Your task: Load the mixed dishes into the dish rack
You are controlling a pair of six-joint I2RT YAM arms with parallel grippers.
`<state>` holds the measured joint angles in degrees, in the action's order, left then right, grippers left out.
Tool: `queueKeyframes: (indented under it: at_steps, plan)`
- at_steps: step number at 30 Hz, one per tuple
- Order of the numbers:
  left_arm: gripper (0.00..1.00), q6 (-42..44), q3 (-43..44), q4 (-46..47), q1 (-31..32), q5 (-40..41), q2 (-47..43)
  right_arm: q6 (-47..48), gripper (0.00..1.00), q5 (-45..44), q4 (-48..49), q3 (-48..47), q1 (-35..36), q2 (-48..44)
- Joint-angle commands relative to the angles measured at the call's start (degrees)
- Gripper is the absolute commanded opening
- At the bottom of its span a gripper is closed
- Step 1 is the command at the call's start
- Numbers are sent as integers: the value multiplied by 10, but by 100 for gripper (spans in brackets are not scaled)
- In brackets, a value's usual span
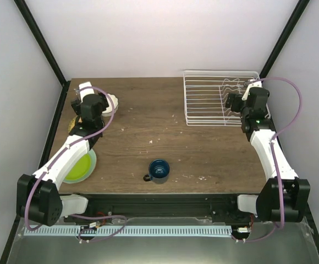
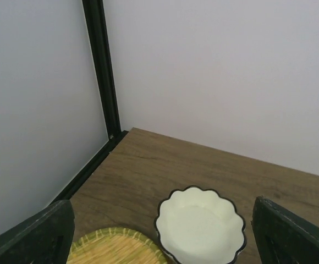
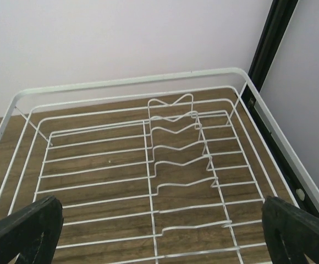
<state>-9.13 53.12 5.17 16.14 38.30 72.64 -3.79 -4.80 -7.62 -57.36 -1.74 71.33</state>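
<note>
The white wire dish rack (image 1: 214,99) stands at the far right, with nothing in it; its wavy slots (image 3: 179,148) fill the right wrist view. My right gripper (image 1: 235,102) hovers open over the rack, and its fingers (image 3: 25,231) frame the wires. A cream scalloped bowl (image 2: 201,231) sits at the far left, just ahead of my open left gripper (image 1: 100,108). Beside the bowl lies a flat woven plate (image 2: 115,247). A lime-green dish (image 1: 77,169) rests on a pale mint plate (image 1: 92,158), partly under my left arm. The dark blue mug (image 1: 159,170) stands upright near the front centre.
Black frame posts (image 2: 102,66) and pale walls close in the table's back corners. The table's left edge runs close beside the woven plate. Small crumbs dot the wooden tabletop (image 1: 148,126) between the bowl and the rack.
</note>
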Motion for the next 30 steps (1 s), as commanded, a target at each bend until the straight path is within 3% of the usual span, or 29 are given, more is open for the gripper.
queueKeyframes:
  at_steps: [1, 7, 13, 18, 24, 30]
  plan:
    - [89, 18, -7, 2, 1, -2, 6, -19, 100, -9, -44, -37, 4, 22]
    - [99, 30, -6, 9, 2, -3, 4, -23, 100, -4, -48, -56, 4, 49]
    - [100, 159, -24, 10, 2, -126, 3, -25, 100, -4, -84, -117, 4, 99]
    - [100, 167, 9, -39, 1, -195, 5, -12, 100, -14, -142, -185, 4, 147]
    - [100, 149, 85, -107, -4, -214, 40, -20, 100, -18, -278, -319, 4, 243]
    - [100, 112, 102, -119, -14, -234, 58, -26, 100, 0, -323, -373, 3, 295]
